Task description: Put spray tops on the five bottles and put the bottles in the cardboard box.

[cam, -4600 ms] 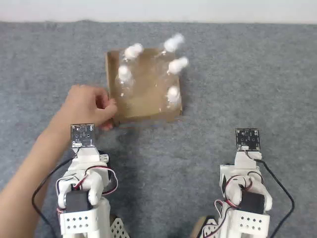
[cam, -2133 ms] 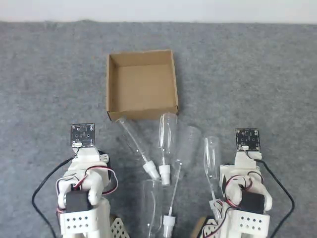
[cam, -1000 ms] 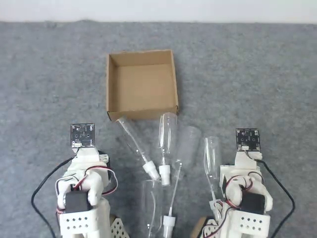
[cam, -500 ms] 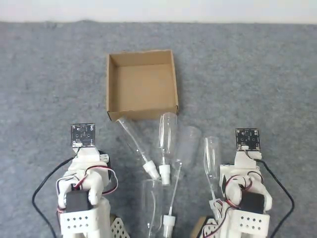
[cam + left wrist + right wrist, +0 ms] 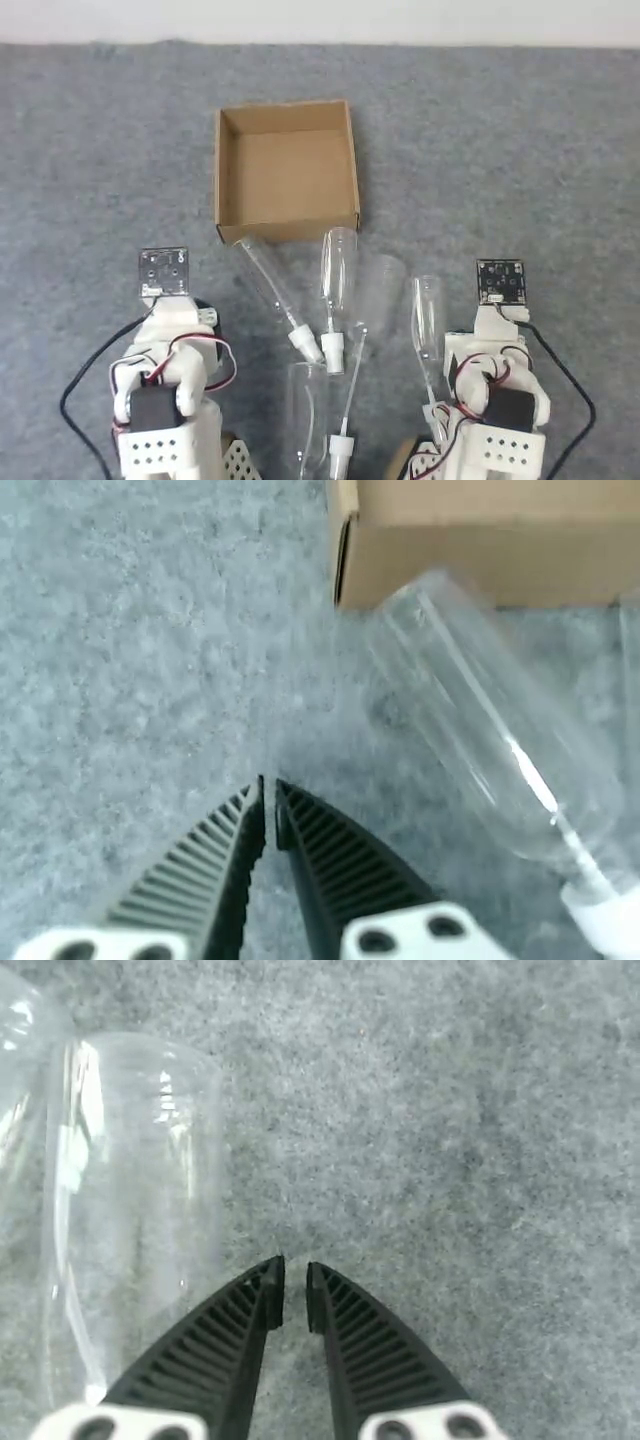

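Bottles (image 5: 378, 285) lie tipped out across the grey surface (image 5: 520, 150) now, where a few seconds back they stood capped in the cardboard box (image 5: 285, 175) with a person's hand on its side. The hand is gone and the box sits empty, beyond the two arms. One slanting bottle (image 5: 272, 290) runs from the box's near corner back toward the arms, a white top on it. A second capped bottle (image 5: 338, 275) lies beside it, and a third bottle (image 5: 427, 315) rests just next to the right arm. A loose spray top (image 5: 342, 442) with its tube lies between the arm bases. The left pincer (image 5: 268, 785) is closed on nothing, hanging over the surface near the slanting bottle. The right pincer (image 5: 293, 1265) is all but closed, and empty too. The left arm has shifted a touch in the last half second. To my eye it's a fresh start, with nothing boxed yet.
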Action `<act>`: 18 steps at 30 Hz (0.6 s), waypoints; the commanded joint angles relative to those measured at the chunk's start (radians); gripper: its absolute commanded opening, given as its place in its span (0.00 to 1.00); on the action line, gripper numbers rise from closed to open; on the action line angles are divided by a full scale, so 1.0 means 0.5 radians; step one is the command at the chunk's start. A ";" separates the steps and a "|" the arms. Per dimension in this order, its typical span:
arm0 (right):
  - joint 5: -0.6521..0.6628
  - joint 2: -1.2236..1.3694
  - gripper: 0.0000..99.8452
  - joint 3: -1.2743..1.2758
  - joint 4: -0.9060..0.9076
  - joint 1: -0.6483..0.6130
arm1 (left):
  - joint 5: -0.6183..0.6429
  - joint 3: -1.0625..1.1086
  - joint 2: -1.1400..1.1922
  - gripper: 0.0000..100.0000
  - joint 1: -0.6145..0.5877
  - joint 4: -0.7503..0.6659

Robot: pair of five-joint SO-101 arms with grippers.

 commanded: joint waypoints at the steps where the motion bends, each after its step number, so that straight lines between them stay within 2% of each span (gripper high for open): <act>1: -0.009 -0.041 0.01 -0.175 0.002 0.020 | -0.021 -0.152 -0.034 0.01 -0.006 -0.049; 10: -0.009 -0.041 0.01 -0.445 0.002 0.020 | -0.015 -0.149 -0.034 0.01 0.003 -0.439; 18: 0.052 -0.041 0.01 -0.654 -0.170 0.011 | -0.021 -0.176 -0.034 0.01 -0.009 -0.359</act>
